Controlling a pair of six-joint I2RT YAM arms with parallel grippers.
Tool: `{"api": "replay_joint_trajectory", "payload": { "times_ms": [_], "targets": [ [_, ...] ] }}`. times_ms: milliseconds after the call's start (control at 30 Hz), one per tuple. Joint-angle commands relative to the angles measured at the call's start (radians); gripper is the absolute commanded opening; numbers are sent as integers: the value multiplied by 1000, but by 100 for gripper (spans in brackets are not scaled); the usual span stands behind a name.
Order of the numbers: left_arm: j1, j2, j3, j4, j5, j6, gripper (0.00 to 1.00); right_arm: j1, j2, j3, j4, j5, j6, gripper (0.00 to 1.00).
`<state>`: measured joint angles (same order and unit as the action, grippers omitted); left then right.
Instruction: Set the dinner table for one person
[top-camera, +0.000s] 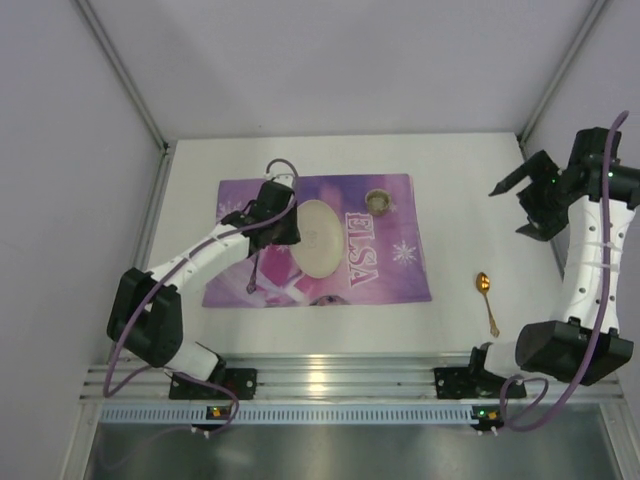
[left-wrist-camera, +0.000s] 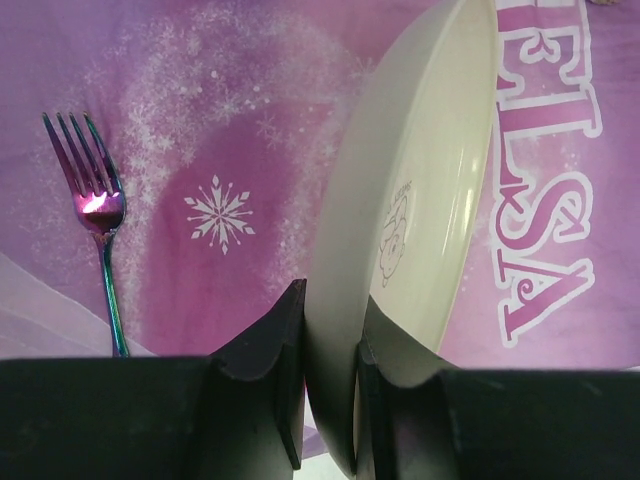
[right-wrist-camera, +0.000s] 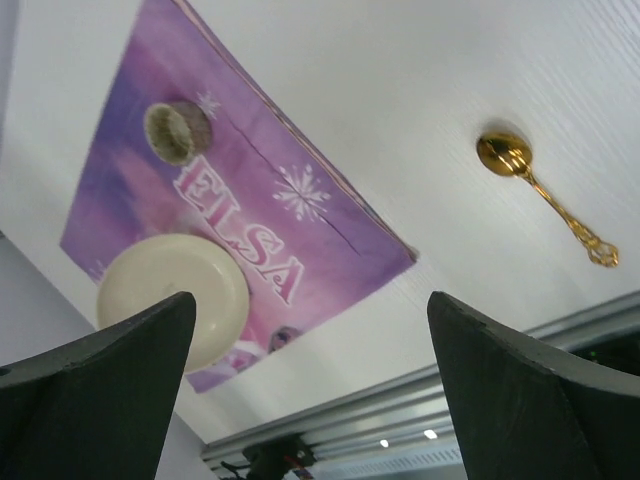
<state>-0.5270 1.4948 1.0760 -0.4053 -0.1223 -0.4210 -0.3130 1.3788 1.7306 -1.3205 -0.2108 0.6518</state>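
Observation:
A cream plate (top-camera: 322, 240) is over the middle of the purple ELSA placemat (top-camera: 400, 270) on the off-white dinner table (top-camera: 470, 170). My left gripper (top-camera: 282, 225) is shut on the plate's left rim (left-wrist-camera: 400, 200), and the plate looks tilted. An iridescent fork (left-wrist-camera: 97, 205) lies on the mat to the left of the plate. A gold spoon (top-camera: 486, 298) lies on the bare table to the right of the mat. My right gripper (top-camera: 510, 210) hangs open and empty high at the right, away from the spoon (right-wrist-camera: 540, 185).
A small round cup (top-camera: 379, 200) stands at the mat's far right part, also seen from the right wrist (right-wrist-camera: 175, 132). A ribbed aluminium rail (top-camera: 340, 375) runs along the near edge. Frame posts and grey walls close in the table's sides.

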Motion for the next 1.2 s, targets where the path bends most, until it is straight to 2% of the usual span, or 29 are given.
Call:
{"api": "replay_joint_trajectory", "payload": {
  "times_ms": [0, 33, 167, 300, 433, 700, 800, 933, 1000, 1033, 1167],
  "targets": [
    [47, 21, -45, 32, 59, 7, 0, -9, -95, -133, -39, 17, -57, 100],
    [54, 27, -56, 45, 78, 4, 1, -11, -116, -163, -33, 36, -69, 100],
    [76, 68, -97, 72, 101, -12, 34, -15, -155, -288, -11, 76, -106, 100],
    [91, 119, -100, 51, 90, -22, 52, -15, -205, -426, 4, 134, -119, 100],
    [101, 177, -100, 40, 78, -27, 58, -15, -254, -571, 56, 175, -127, 100],
    [107, 170, -88, 33, 73, -19, 65, -12, -259, -766, 158, 296, -164, 98],
    [107, 142, -54, -1, 78, -21, 70, -12, -238, -824, 207, 263, -147, 91],
    [107, 78, -5, -41, 78, -27, 90, -12, -161, -859, 288, 272, -141, 87],
    [107, 58, 22, -70, 64, -36, 92, -14, -98, -867, 313, 274, -133, 82],
    [107, 38, 33, -81, 58, -38, 92, -14, -78, -867, 338, 271, -133, 76],
    [107, -8, 67, -112, 53, -38, 92, -14, 6, -843, 372, 284, -118, 70]
  ]
}}
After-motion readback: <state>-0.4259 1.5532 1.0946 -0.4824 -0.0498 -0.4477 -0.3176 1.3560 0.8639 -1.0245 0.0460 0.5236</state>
